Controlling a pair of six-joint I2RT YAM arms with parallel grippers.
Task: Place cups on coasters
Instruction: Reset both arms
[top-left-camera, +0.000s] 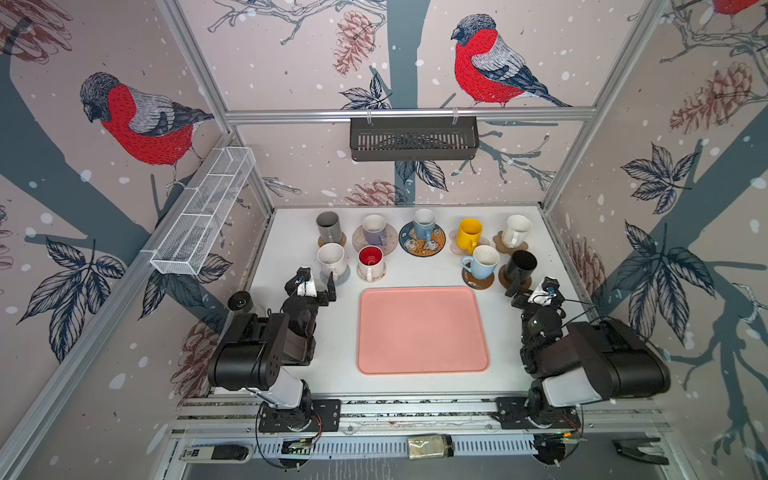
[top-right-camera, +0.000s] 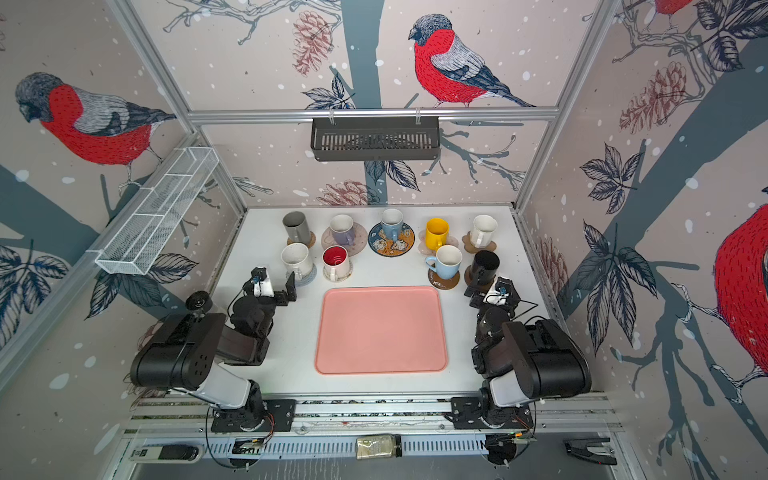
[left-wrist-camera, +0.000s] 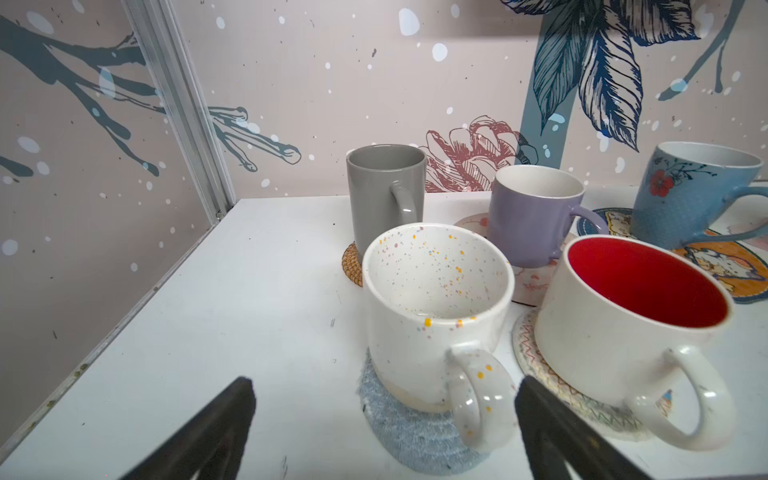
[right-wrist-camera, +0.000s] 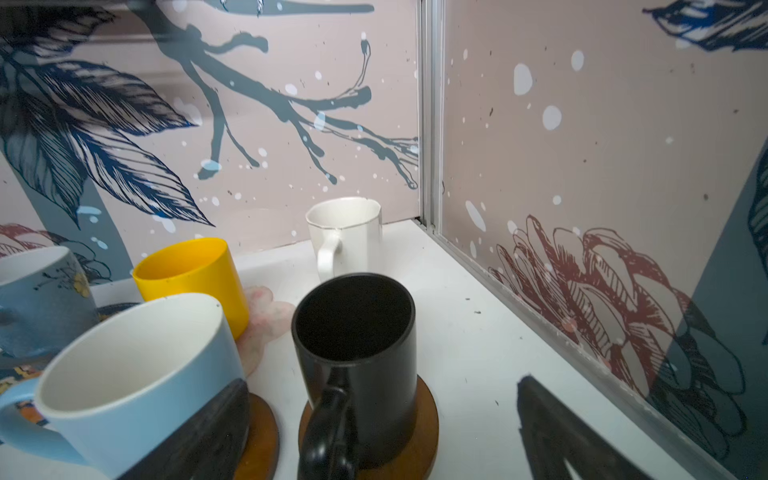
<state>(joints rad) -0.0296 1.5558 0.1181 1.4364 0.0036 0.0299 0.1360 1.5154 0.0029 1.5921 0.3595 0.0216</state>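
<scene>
Beyond pink tray (top-left-camera: 422, 332), left pincer (top-left-camera: 316, 279) wide beside speckled cup (top-left-camera: 331, 257), right pincer (top-left-camera: 532, 286) wide, seemingly flanking black cup (top-left-camera: 521, 264).

We see a pink tray (top-left-camera: 422, 332) lying flat on the white table (top-left-camera: 424, 272). A dark slotted basket (top-left-camera: 413, 139) hangs from the back rail, and a white wire basket (top-left-camera: 203, 212) runs along the left wall, both against bullfinch wallpaper (top-left-camera: 486, 62). Below the table's front edge we spot a small jar (top-left-camera: 430, 446) on its side and, well to its right, a black clip-like tool (top-left-camera: 640, 453).
</scene>
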